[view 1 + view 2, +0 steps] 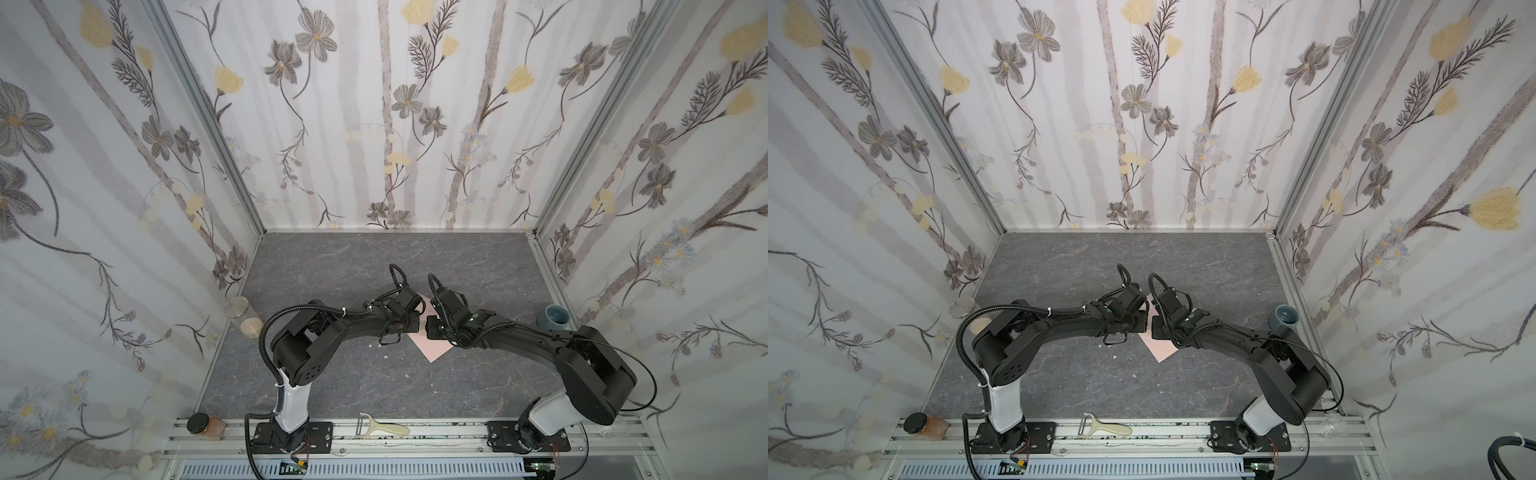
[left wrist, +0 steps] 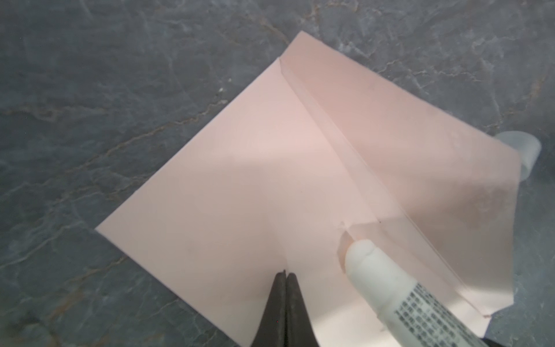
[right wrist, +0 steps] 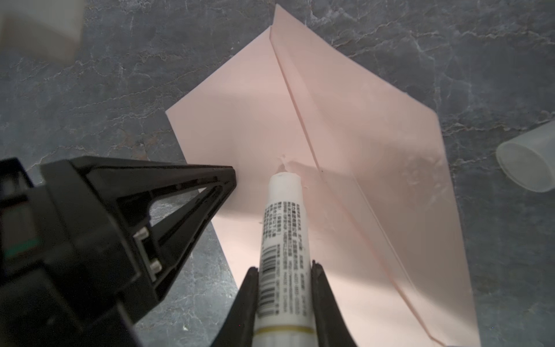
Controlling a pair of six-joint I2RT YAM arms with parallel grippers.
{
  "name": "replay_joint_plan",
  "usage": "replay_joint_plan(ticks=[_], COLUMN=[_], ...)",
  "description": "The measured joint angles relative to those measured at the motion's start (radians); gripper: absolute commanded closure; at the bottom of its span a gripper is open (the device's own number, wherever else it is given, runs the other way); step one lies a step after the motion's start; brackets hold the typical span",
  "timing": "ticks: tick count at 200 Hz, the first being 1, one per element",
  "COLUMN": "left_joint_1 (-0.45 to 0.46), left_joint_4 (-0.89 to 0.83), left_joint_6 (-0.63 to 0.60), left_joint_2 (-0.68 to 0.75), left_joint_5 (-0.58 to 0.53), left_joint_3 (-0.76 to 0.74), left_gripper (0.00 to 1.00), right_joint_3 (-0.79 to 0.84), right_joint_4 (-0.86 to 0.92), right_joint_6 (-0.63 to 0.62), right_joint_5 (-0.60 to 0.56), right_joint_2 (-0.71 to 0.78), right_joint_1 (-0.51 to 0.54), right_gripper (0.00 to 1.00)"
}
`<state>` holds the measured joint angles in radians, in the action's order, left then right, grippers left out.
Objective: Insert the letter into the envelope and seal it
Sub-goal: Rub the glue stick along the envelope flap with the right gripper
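Between the gripping right fingers (image 3: pixel 243 306), a white plastic glue-stick tube (image 3: pixel 282 225) touches the pale pink paper envelope (image 3: pixel 240 120), beside closed left fingers (image 2: pixel 274 306). Gluing, apparently; next, fold the flap down squarely.

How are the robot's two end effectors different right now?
The left end effector is shut with nothing in it; the right end effector grips a white glue stick. The left one's tips meet; the right one's stand apart around the tube. Both are black and point at the pink envelope.
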<state>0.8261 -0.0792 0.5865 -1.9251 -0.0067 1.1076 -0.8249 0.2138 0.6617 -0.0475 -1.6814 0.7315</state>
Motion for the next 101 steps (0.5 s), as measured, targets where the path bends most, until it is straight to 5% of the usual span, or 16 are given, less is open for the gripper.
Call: replay_joint_plan(ticks=[101], left_joint_1=[0.007], left_joint_4=[-0.002], left_joint_6=[0.016], left_joint_2=[0.014], left_joint_5=[0.007], left_joint_3=[-0.015], left_gripper=[1.0], right_joint_3=[0.109], right_joint_4=[0.103], right_joint_6=[0.046], right_joint_5=[0.041], right_joint_2=[0.17], right_joint_1=[0.02], right_gripper=[1.0])
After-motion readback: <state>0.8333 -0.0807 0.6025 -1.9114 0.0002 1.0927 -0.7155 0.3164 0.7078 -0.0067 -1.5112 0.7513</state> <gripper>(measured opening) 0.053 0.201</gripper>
